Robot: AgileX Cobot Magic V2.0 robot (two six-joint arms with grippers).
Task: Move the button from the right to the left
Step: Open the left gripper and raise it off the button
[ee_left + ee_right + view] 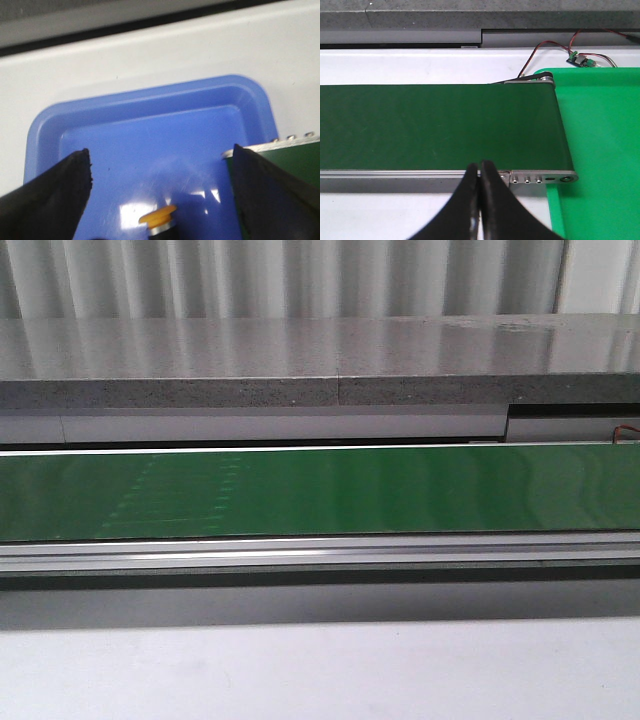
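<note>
1. Left hand (161, 192) is wide open, both black fingers (55, 195) spread apart over a blue tray (150, 107).
2. The button (157, 220) sits between those fingers, not touching either. Only the orange-yellow cap and a bit of collar show; rest is cut off at the frame edge. It's down in the blue tray afaict, w/ light glare on the tray floor next to it.
3. Blue tray rests on the white table (150, 55), at the left end of the green conveyor belt (320, 490).
4. Right hand (480, 172) is closed w/ nothing in it, fingertips pressed together above the belt's near rail.
5. Green tray (600, 150) butts up to the belt's right end; small circuit board (581, 60) w/ red/black wires (545, 47) behind it.
6. Front cam: just belt, no arms.
</note>
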